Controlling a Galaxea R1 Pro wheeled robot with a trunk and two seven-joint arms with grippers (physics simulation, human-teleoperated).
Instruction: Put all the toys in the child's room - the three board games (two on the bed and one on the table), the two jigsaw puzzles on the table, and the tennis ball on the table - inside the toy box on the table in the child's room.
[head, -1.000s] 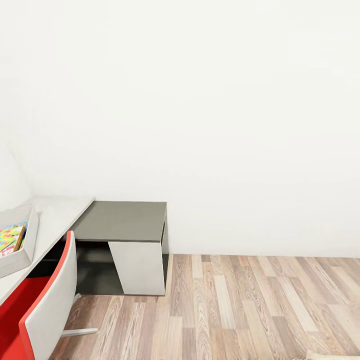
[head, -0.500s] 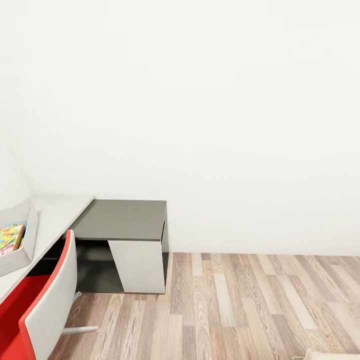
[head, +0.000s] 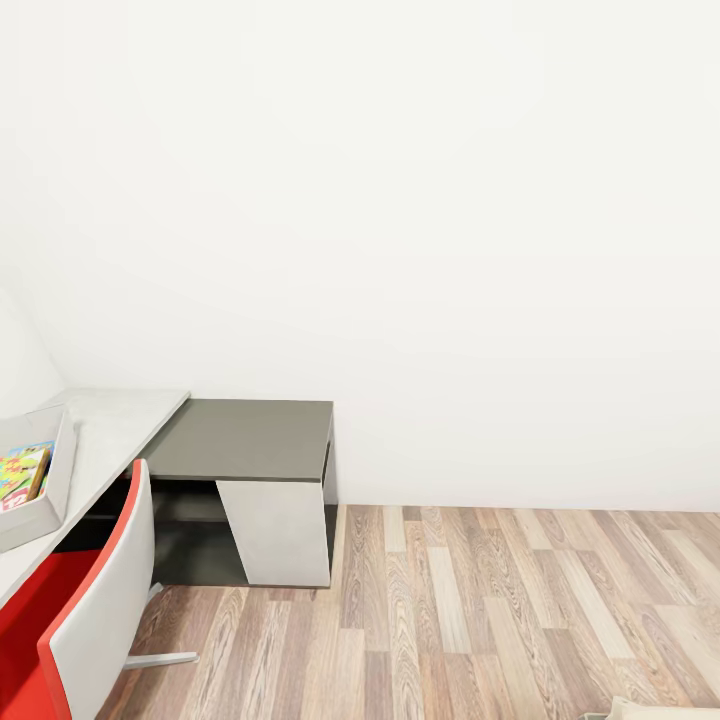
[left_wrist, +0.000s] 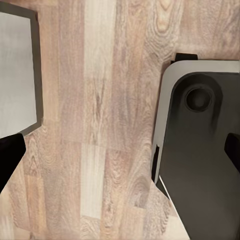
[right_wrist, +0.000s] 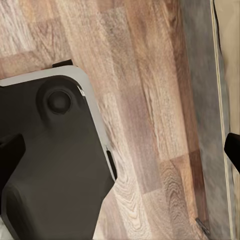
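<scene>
The light grey toy box (head: 45, 495) sits at the left edge of the head view on the table's pale top (head: 125, 425). Inside it lies a flat, colourful printed item (head: 22, 474); I cannot tell which toy it is. The table's lower dark grey section (head: 250, 440) stands against the white wall. My left gripper (left_wrist: 120, 152) hangs open over the wood floor with nothing between its dark fingertips (left_wrist: 10, 157). Beside the bed's beige mattress (right_wrist: 229, 60) and grey frame (right_wrist: 200, 100), my right gripper (right_wrist: 120, 152) is also open and holds nothing.
A red chair with a white back (head: 95, 610) stands in front of the table at the lower left. Wood-plank floor (head: 480, 610) stretches to the right. My dark base (left_wrist: 200, 160) shows under both wrists. A beige corner (head: 660, 710) pokes in at the bottom right.
The head view has shifted very slightly, so the table sits a touch higher in the picture. Nothing in the room has moved.
</scene>
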